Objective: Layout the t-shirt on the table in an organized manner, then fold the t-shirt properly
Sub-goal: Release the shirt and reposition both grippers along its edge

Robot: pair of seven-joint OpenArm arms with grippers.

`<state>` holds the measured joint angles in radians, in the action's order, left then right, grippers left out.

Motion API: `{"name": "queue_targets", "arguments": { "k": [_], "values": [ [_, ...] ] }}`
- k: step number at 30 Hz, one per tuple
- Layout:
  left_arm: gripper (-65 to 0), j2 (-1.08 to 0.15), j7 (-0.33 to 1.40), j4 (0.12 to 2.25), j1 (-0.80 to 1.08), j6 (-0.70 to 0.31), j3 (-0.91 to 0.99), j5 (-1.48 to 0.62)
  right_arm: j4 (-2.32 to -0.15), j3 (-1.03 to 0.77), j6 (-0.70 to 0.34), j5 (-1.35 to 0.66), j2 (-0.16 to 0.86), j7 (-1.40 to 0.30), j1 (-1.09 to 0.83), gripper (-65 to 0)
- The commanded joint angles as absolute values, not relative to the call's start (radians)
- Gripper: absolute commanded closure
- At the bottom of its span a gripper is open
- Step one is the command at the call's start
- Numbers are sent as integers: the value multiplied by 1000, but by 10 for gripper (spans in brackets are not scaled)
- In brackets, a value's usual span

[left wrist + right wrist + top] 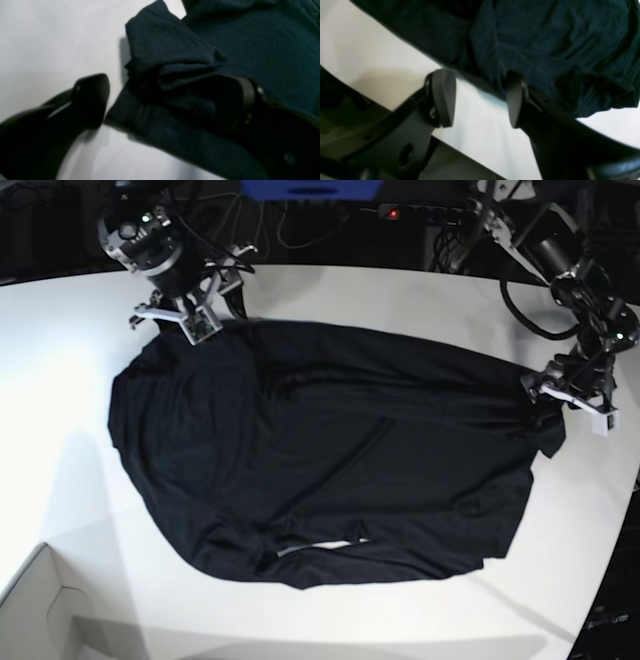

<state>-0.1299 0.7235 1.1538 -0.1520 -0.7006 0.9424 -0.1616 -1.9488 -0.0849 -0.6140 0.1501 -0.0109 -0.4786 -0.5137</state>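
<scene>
The black t-shirt (330, 450) lies spread and wrinkled across the middle of the white table (400, 290). My left gripper (552, 395) is at the shirt's right end. In the left wrist view it (165, 100) is open wide. One finger (92, 100) rests over bare table (50, 37), the other (237, 100) on the t-shirt (250, 37), with a bunched fold between them. My right gripper (215, 315) sits at the shirt's far left corner. In the right wrist view it (480, 100) is open with white table (370, 50) showing in the gap, right at the edge of the t-shirt (545, 37).
A pale cardboard box (40, 610) stands at the near left corner. Cables and dark equipment (420, 220) run behind the far edge. The table's curved edge (622, 530) drops off at the right, close to my left arm.
</scene>
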Motion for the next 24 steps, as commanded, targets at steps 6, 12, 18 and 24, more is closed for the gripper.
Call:
{"name": "queue_targets", "arguments": {
  "k": [6,12,18,24],
  "values": [
    [-394,-124,771,1155,-147,-698,940,-143,-1960,-87,-611,137,-7,-455,-510,-331],
    [-83,-127,771,1121,-145,-698,903,-148,-1957,-87,-611,137,-7,-458,-490,-331],
    [-1,-148,771,1079,-143,-698,908,-148,-1919,-87,-611,137,-2,-456,-478,-331],
    [-2,-200,780,1081,-131,-698,911,-151,-1919,-134,-611,137,-4,-456,-481,-330]
  ]
}}
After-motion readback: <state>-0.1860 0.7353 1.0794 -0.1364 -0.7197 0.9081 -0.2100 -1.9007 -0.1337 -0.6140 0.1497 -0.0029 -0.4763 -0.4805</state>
